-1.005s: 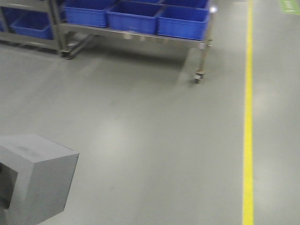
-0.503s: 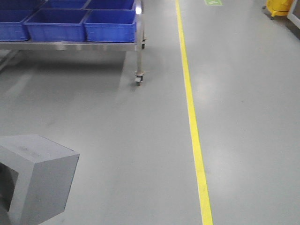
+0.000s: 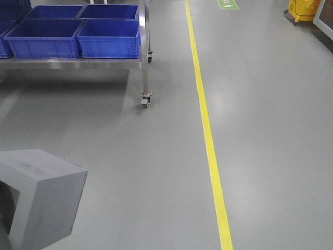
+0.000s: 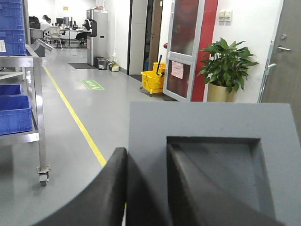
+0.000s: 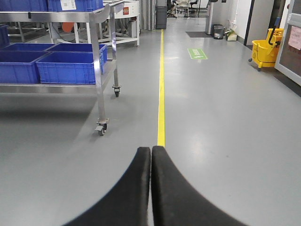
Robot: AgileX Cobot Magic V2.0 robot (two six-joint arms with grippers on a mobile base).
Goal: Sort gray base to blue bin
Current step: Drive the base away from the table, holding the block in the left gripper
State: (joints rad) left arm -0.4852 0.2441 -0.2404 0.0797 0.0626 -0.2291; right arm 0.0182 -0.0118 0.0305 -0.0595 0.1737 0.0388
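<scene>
Landmark: the steel cart (image 3: 144, 62), standing on casters with blue totes on its shelf.
Gray base: held up off the floor in the left gripper (image 4: 146, 157), well short of the cart and off its caster corner. The gray base (image 3: 41, 192) fills the lower-left corner of the front view.
Left jaws: clamped on one wall of the base, with one finger outside it and the other down in the square recess.
Right jaws: the right gripper (image 5: 151, 153) is pressed shut on nothing and points nearly level down the aisle, to the right of the cart's corner leg.
Blue bin: the blue bin (image 3: 109, 47) nearest the cart's corner is open and looks empty. I cannot tell which of the cart's totes is meant.
Stage: I judge this to be carrying, with the drop not yet begun.
Risk, grip: the pinch takes only a thin wall, so the block's weight hangs off to one side. A jolt from the base could tilt it or let it slip.
Risk, approach: the caster (image 3: 145, 101) and corner leg stick out toward the robot, and driving in too tight could clip them.
Risk, release: the upper shelf (image 5: 61, 16) sits over the cart's totes. A high reach could strike it, and a short one could land the block on the rim.
</scene>
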